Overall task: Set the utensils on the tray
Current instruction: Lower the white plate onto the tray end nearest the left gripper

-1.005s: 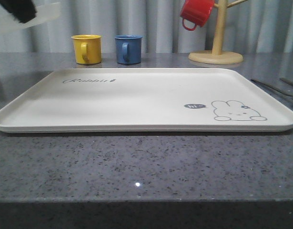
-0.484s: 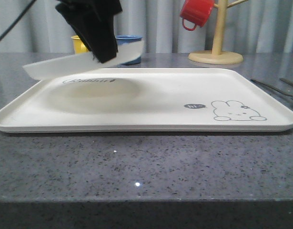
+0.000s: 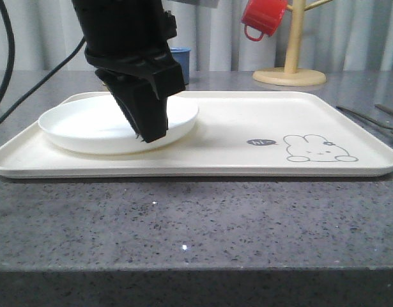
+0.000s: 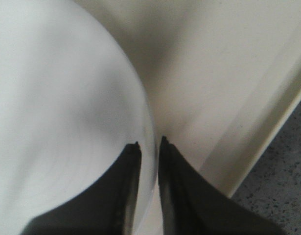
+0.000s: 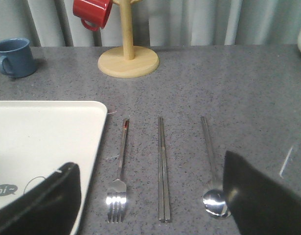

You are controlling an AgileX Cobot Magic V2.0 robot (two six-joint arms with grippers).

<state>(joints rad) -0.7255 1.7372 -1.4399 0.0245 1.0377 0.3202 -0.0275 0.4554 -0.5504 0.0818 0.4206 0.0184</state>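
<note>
The cream tray with its rabbit drawing lies across the table. A round white plate rests on the tray's left part. My left gripper is opening at the plate's right rim, letting go of it; the left wrist view shows the rim by the two black fingers, which are slightly apart, over the tray. Right of the tray, on the grey table, lie the fork, the chopsticks and the spoon, side by side. My right gripper hangs open above them, holding nothing.
A blue mug stands behind the tray. A red mug hangs on a wooden mug tree at the back right. A black cable runs at the far left. The table's front edge is near.
My left gripper came down from the upper left carrying the white plate, which now rests on the left part of the tray. The utensils have not moved.
</note>
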